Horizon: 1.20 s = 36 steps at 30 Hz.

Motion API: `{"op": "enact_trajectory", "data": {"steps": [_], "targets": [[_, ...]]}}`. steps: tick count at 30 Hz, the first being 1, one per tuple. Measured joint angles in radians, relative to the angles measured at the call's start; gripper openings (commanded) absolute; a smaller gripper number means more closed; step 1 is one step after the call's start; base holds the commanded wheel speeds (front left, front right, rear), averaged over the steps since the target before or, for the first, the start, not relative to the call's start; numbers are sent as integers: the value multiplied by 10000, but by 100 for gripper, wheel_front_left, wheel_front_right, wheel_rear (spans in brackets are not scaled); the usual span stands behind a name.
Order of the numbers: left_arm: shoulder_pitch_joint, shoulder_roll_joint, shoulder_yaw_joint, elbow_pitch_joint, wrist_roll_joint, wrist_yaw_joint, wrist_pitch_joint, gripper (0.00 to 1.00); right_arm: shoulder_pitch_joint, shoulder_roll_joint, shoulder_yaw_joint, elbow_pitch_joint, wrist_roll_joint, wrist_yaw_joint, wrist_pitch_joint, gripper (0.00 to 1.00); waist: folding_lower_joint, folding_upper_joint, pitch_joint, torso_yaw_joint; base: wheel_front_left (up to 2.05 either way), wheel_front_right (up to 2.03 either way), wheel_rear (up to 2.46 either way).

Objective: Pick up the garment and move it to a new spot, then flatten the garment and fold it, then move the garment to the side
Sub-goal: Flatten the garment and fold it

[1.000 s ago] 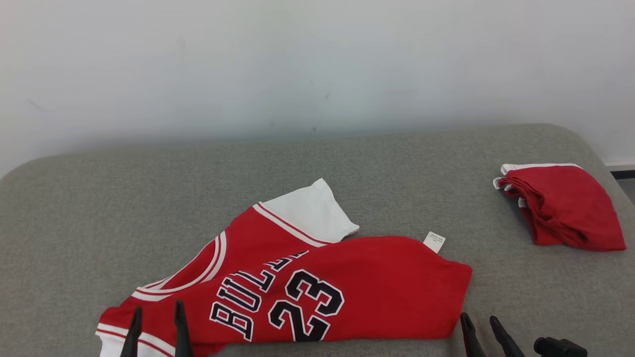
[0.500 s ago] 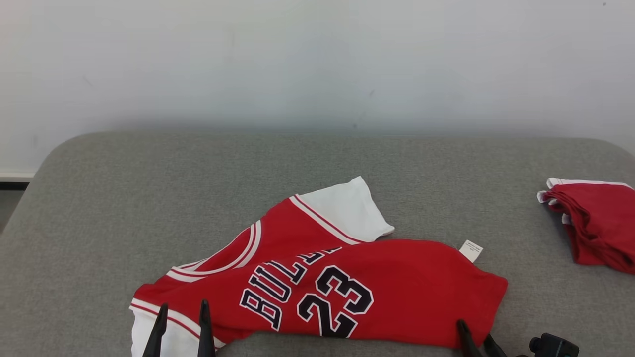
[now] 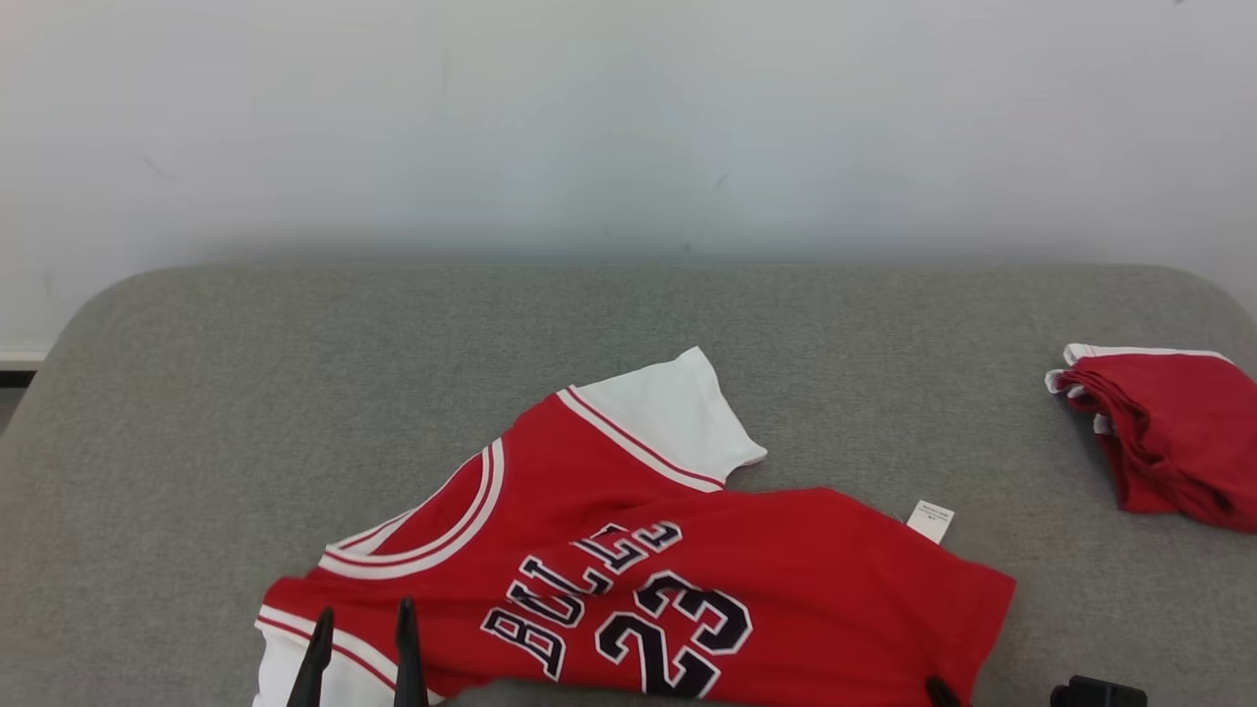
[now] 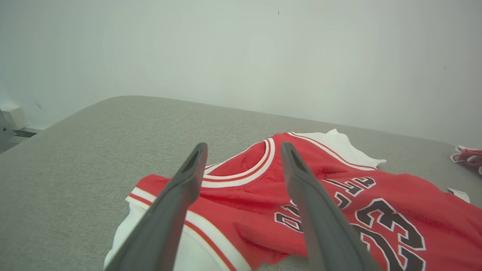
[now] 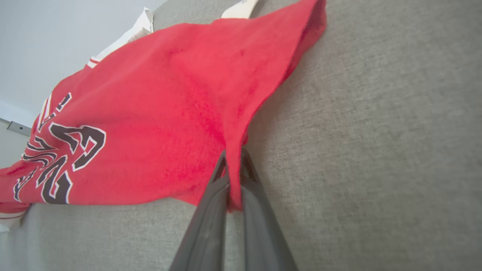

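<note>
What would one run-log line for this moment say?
right gripper: shut on red basketball jersey with black lettering, at its corner | left gripper: open over jersey | jersey: unfolded

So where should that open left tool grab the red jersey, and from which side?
Probably the white sleeve at the jersey's near left corner, coming in low from the robot's side. The sleeve lies flat with a free edge just under the open left tool. It also mirrors the hem corner that the right tool holds pinched.
</note>
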<state>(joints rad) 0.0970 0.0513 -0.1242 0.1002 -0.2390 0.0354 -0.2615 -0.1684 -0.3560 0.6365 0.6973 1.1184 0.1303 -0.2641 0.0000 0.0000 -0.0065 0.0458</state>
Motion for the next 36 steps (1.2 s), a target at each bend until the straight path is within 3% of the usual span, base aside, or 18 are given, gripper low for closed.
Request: {"op": "enact_trajectory", "data": {"steps": [6, 9, 10, 11, 14, 19, 25, 27, 30, 36], "targets": [[7, 0, -35, 90, -19, -6, 0, 100, 161, -1350, 965, -211, -113, 19, 0, 0, 0, 0, -37, -399, 0, 0, 0], [-16, 0, -96, 328, -17, -92, 0, 100, 159, -1701, 1383, -351, -63, 19, 104, 0, 0, 0, -41, -620, 0, 0, 0], [-55, -2, -146, 428, -13, -105, 2, 100, 149, -1756, 1499, -395, 23, 19, 178, 40, 0, 0, -38, -693, 0, 0, 0], [-155, -2, -176, 556, 8, -182, 2, 100, 130, -1802, 1634, -456, 90, 19, 215, 100, 0, 0, -33, -768, 0, 0, 0], [-804, 58, -337, 1085, 77, -407, 44, 100, 50, -1954, 1912, -694, 268, 19, 249, 100, 0, 0, -7, -990, 0, 0, 0], [-2985, 631, -612, 1670, 196, -1014, 1131, 100, -230, -2351, 2044, -1089, -115, 17, 69, 100, 0, 0, 132, -1390, 0, 0, 0], [-5880, 1653, -1292, 2483, 199, -1540, 3074, 100, -571, -2188, 593, -2086, -1603, 17, 2, 100, 1, 0, 508, -2057, 0, 0, 0], [-6686, 1894, -1783, 2871, -115, -1605, 3726, 100, -487, -1896, 119, -2485, -2144, 17, 2, 100, 0, 0, 673, -2319, 0, 0, 0], [-7744, 2495, -3336, 3317, -1060, -1670, 4627, 100, -318, -1430, -297, -2947, -2711, 17, 2, 100, 1, 0, 961, -2715, 0, 0, 0], [-9487, 4036, -5977, 3958, -3262, -1670, 6253, 100, -267, -825, -562, -3285, -3221, 17, 2, 100, 2, 0, 1644, -3484, 0, 0, 0]]}}
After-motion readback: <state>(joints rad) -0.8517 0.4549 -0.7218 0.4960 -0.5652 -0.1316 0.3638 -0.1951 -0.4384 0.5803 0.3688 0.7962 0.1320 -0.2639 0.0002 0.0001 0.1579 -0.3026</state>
